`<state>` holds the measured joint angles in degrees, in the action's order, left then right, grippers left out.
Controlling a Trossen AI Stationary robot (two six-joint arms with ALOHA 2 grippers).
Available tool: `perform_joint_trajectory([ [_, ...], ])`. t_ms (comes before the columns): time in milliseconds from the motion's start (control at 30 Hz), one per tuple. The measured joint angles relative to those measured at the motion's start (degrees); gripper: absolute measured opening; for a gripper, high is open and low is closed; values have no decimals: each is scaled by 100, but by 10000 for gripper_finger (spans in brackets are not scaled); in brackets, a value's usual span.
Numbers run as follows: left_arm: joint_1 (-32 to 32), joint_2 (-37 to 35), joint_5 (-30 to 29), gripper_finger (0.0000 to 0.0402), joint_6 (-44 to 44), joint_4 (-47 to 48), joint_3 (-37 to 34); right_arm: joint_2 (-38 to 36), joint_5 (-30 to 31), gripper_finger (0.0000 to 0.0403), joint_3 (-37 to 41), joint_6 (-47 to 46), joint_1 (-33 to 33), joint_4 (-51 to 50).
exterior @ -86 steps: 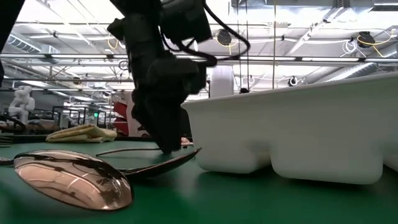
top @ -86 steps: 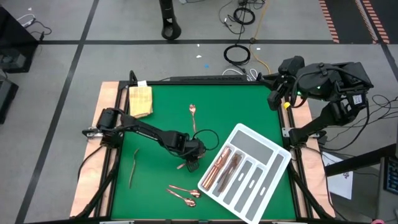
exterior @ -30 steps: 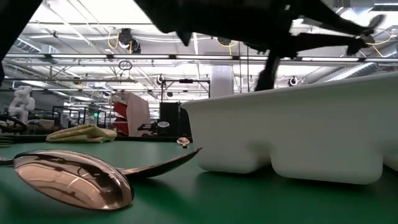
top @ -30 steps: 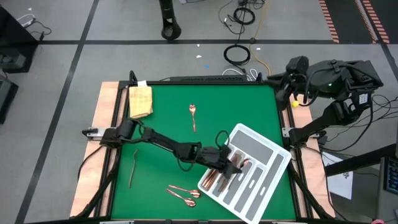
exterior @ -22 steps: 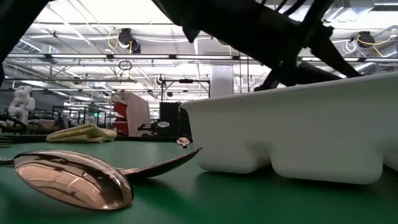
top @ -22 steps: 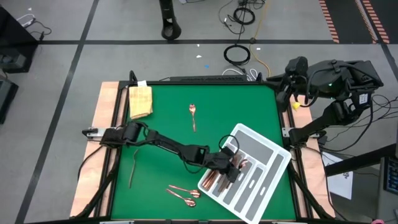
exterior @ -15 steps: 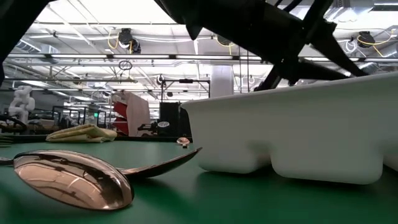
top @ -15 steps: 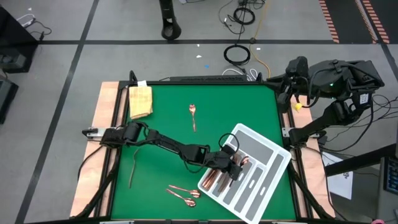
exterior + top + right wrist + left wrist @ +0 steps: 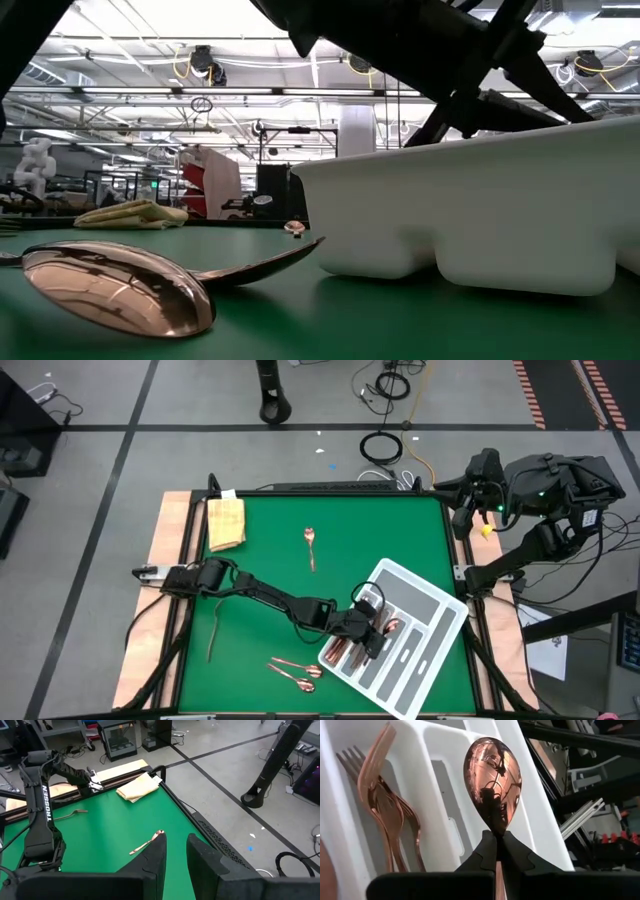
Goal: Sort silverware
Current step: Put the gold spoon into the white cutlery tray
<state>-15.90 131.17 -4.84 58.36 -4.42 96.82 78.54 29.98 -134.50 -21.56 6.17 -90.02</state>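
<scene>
My left gripper (image 9: 378, 630) is clamped on a copper spoon (image 9: 493, 787), holding it over the white tray (image 9: 440, 622) at about four o'clock on the green table (image 9: 260, 550). Forks (image 9: 385, 815) lie in the slot beside it. Two spoons (image 9: 292, 670) rest at six o'clock, another spoon (image 9: 311, 546) near twelve, a folded cloth (image 9: 225, 522) at ten. My right gripper (image 9: 470, 510) waits off the two o'clock corner, fingers slightly parted. Beyond: grey floor and cables (image 9: 382, 447).
</scene>
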Motion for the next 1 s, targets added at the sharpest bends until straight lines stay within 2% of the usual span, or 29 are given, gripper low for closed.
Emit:
perform_joint_trajectory([
  [200,-36,81,-105,7,-121,30,32,2,12,63,-2,7,0,1],
  [400,-57,433,262,7,-185,105,478,0,15,63,-2,28,-4,0],
  [567,-21,447,189,8,-208,251,541,-2,7,63,-2,133,-2,0],
  [1000,72,452,785,149,-174,-130,540,-2,-4,63,-2,234,-4,0],
])
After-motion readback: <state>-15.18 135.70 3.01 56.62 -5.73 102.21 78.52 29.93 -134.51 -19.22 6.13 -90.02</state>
